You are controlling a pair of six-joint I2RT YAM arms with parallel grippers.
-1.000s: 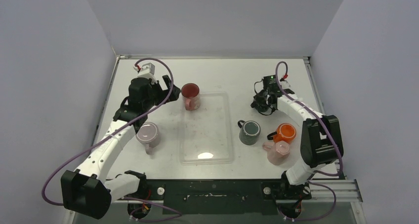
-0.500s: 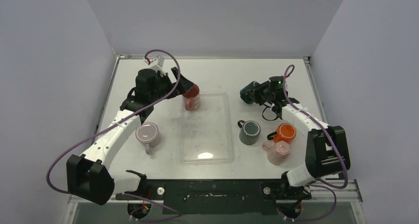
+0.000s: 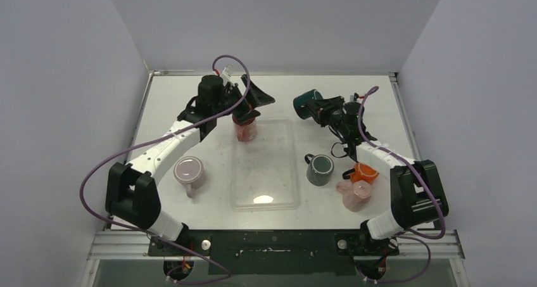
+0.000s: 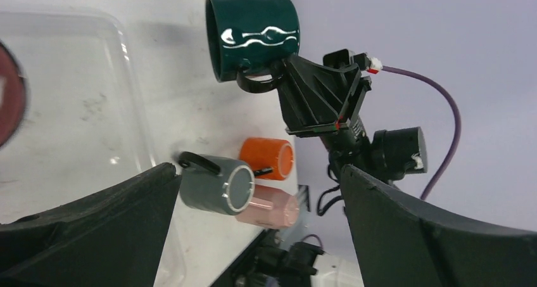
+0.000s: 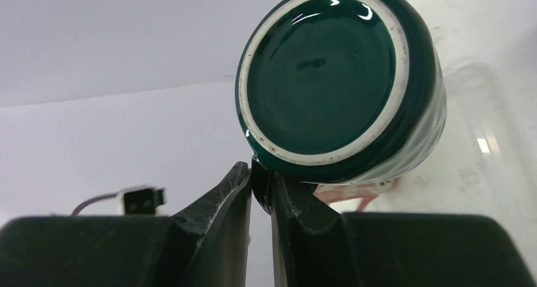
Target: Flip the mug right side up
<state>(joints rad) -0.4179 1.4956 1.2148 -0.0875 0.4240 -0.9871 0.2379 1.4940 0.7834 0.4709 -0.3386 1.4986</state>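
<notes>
Right pincer (image 5: 261,192) clamps the green mug (image 5: 329,78) by its handle. Mug lies sideways, clear of the surface (image 3: 285,87). Left pincer (image 4: 256,173) stands spread wide, empty.

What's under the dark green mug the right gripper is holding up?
Only bare white table shows, near the clear tray's far corner. The mug doesn't cover the spot straight below it in the top view.

Pale lavender walls (image 3: 272,27) are closing in a white counter (image 3: 278,87) on three sides. Soft, even light is falling across its scuffed surface, and a black metal rail (image 3: 272,242) is running along its near edge.
</notes>
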